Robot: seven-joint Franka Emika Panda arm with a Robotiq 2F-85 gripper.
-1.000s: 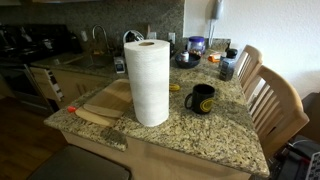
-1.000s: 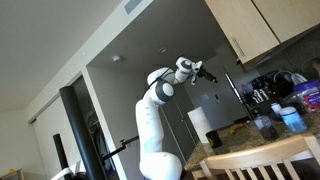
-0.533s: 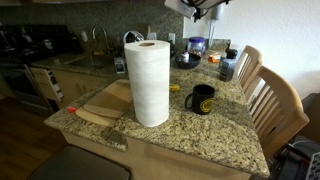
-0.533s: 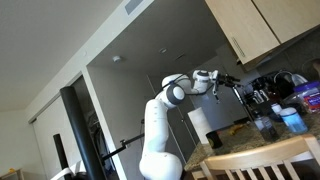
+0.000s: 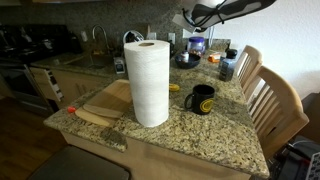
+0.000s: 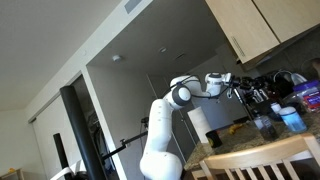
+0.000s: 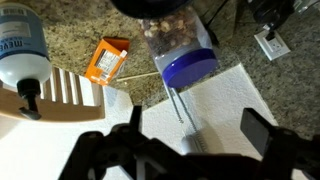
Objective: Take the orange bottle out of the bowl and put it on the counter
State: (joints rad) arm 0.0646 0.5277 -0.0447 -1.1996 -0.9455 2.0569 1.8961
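My gripper (image 7: 198,140) is open and empty. In the wrist view it hangs over a blue-lidded jar, an orange packet and a pump bottle, with no orange bottle in sight. In both exterior views it is high above the back of the granite counter (image 5: 205,135), at the top of one exterior view (image 5: 197,18) and beside the wall cabinets in the other (image 6: 240,86). The dark grey bowl (image 5: 187,60) sits at the back of the counter, below the gripper. The orange bottle is too small to make out in it.
A tall paper towel roll (image 5: 150,82) stands mid-counter beside a wooden cutting board (image 5: 105,100) and a black mug (image 5: 202,98). A blue-lidded jar (image 7: 180,55), an orange packet (image 7: 108,60) and a pump bottle (image 7: 22,45) lie under the wrist. Wooden chairs (image 5: 270,100) stand at the counter's side.
The arm has swung out from the wall side and come in over the back of the counter, entering the top of the exterior view. Nothing on the counter has moved.
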